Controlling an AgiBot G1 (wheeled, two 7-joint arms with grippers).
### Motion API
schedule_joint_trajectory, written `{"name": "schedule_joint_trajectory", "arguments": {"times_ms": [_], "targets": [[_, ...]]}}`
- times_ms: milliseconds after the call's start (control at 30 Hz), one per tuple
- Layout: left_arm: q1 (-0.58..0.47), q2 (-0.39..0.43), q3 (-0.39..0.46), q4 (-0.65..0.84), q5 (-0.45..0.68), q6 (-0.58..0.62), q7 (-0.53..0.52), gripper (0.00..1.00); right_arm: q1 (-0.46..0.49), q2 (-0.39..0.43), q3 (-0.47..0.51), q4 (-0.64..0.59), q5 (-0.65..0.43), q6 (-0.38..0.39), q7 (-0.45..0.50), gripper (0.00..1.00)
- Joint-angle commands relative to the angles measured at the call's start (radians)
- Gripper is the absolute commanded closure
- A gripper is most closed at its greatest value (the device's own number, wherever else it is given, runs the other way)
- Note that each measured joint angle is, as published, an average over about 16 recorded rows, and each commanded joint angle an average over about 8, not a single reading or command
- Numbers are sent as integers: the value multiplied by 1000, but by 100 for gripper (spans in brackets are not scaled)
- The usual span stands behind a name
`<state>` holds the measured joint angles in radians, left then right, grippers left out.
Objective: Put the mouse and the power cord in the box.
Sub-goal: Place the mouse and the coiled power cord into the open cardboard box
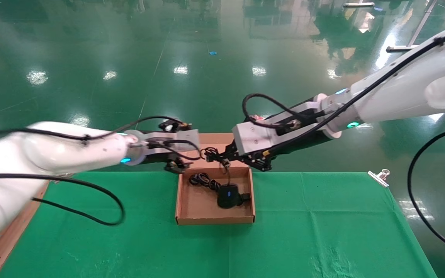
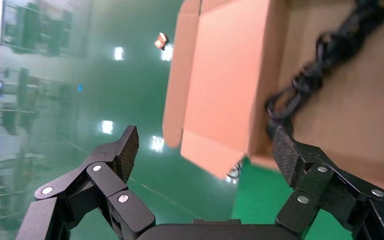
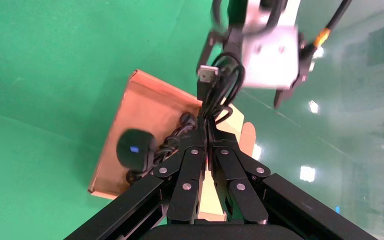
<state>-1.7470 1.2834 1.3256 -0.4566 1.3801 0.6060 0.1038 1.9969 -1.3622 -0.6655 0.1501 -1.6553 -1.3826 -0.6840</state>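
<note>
The right gripper (image 3: pixel 209 131) pinches a bundled cable with a USB plug (image 3: pixel 207 74) above the far edge of the box (image 1: pixel 184 200), where the mouse (image 1: pixel 228 196) lies — release too far and it may spill out. The left gripper (image 2: pixel 205 150) hovers wide open, empty.

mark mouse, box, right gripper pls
mouse (image 1: pixel 228 195), head view, on its top shell.
box (image 1: pixel 197 206), head view, on its bare floor.
right gripper (image 3: pixel 209 131), right wrist view, between its fingertips.

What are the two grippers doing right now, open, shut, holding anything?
Left gripper: open, empty, beside the box lid.
Right gripper: shut on the mouse cable, above the box's far edge.
</note>
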Motion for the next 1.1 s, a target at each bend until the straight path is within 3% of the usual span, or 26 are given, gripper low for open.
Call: {"name": "schedule_joint_trajectory", "arguments": {"times_ms": [33, 200, 433, 667, 933, 967, 1100], "targets": [[-11, -18, -11, 15, -21, 39, 31, 0, -16, -2, -4, 27, 3, 13, 16, 100], [-14, -99, -59, -6, -111, 189, 146, 0, -62, -6, -30, 97, 22, 96, 51, 100], [-2, -211, -138, 6, -244, 368, 318, 0, -176, -11, -99, 224, 73, 297, 96, 100], [11, -253, -159, 65, -279, 418, 376, 0, -280, -13, -229, 321, 122, 458, 154, 100], [24, -259, -167, 91, -291, 414, 387, 0, -324, -10, -374, 351, 153, 575, 192, 99], [24, -259, -167, 91, -292, 414, 388, 0, -326, -10, -388, 352, 155, 584, 193, 93], [24, -261, -169, 95, -295, 417, 390, 0, -334, -10, -435, 359, 161, 616, 193, 45]]}}
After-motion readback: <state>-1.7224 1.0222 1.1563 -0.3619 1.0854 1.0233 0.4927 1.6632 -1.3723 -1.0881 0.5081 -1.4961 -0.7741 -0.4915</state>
